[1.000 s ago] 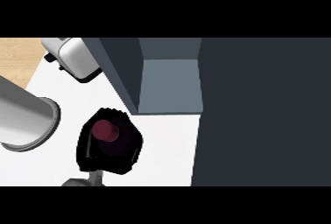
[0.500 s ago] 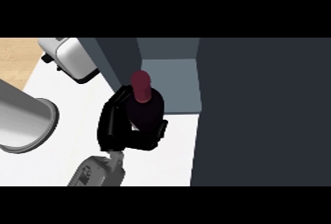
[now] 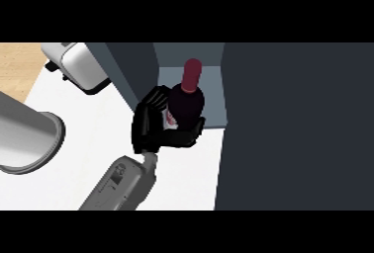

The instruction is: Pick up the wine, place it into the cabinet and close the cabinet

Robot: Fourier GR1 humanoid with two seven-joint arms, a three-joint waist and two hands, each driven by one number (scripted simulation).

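Right hand (image 3: 157, 129) grasping the wine bottle (image 3: 187, 105): black fingers curled round the left side of the dark body, thumb wrapped under its near end. Grey forearm (image 3: 120, 184) comes up from the near edge, slanting right toward the hand.

Wine bottle held off the white counter (image 3: 191, 174), tipped so its red-capped neck (image 3: 192, 75) points far. A pale label shows between the fingers (print unreadable). Neck lies over the cabinet's open compartment (image 3: 191, 53); the body sits at the compartment's near lip. Whether the bottle's base touches the cabinet floor, cannot tell, since the hand hides it.

Cabinet: slate-grey. Its left side wall (image 3: 133, 69) stands just left of the hand. A broad dark panel (image 3: 296, 126) fills the right of the view, from far edge to near edge (door or cabinet face, cannot tell which).

Silver toaster (image 3: 76, 66) at far left on the counter, well apart from the bottle. Wooden floor (image 3: 18, 64) beyond the counter's far-left corner.

Large grey cylinder (image 3: 25, 136) at the left edge, near the counter's left side; what it is, cannot tell. Left hand not seen.
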